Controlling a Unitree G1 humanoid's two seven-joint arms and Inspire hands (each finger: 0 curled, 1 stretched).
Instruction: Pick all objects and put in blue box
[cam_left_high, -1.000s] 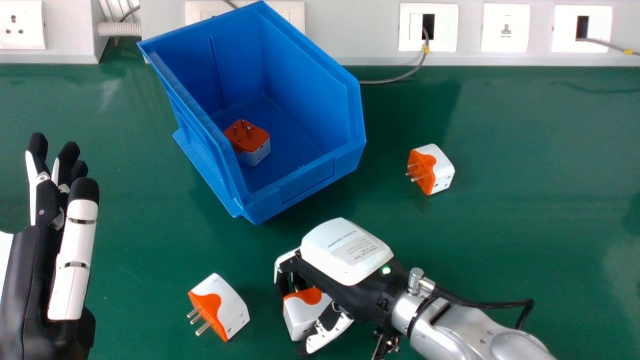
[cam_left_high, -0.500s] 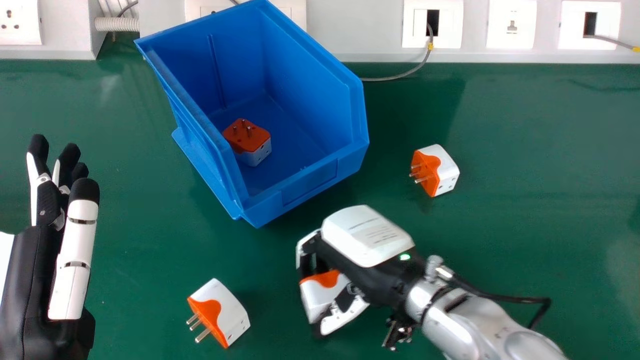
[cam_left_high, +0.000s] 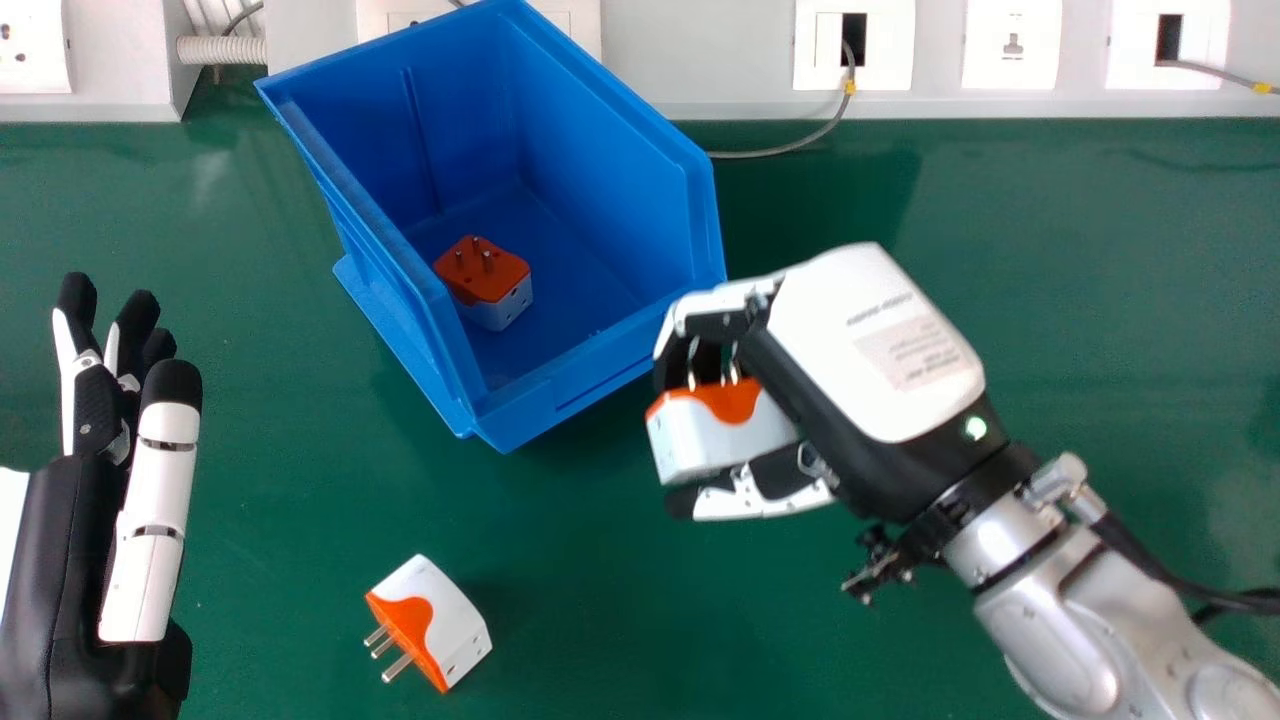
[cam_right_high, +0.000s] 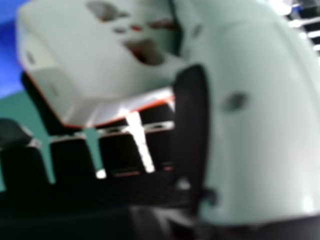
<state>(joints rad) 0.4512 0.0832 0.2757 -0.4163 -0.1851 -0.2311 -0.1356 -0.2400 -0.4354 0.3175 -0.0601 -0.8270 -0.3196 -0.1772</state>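
Head view: blue box (cam_left_high: 625, 190) holds one adapter (cam_left_high: 484, 280), right hand's (cam_left_high: 870, 345) fingers (cam_left_high: 712, 300) pinch another adapter (cam_left_high: 715, 435).

Box (cam_left_high: 620, 190): plain blue. Worktop (cam_left_high: 280, 420): green. Adapters, 3 noted: the boxed adapter (cam_left_high: 485, 272) has an orange face above white sides; the gripped adapter (cam_left_high: 705, 435) and the loose adapter (cam_left_high: 455, 630) are white with wavy-edged orange sections. Left hand (cam_left_high: 153, 520) and right hand (cam_left_high: 870, 340): black and white, the latter bearing 1 green light (cam_left_high: 975, 428). Forearm (cam_left_high: 1090, 620): silver. Sockets (cam_left_high: 1012, 45): white. Cable (cam_left_high: 775, 152): grey, 1 yellow band (cam_left_high: 850, 87).
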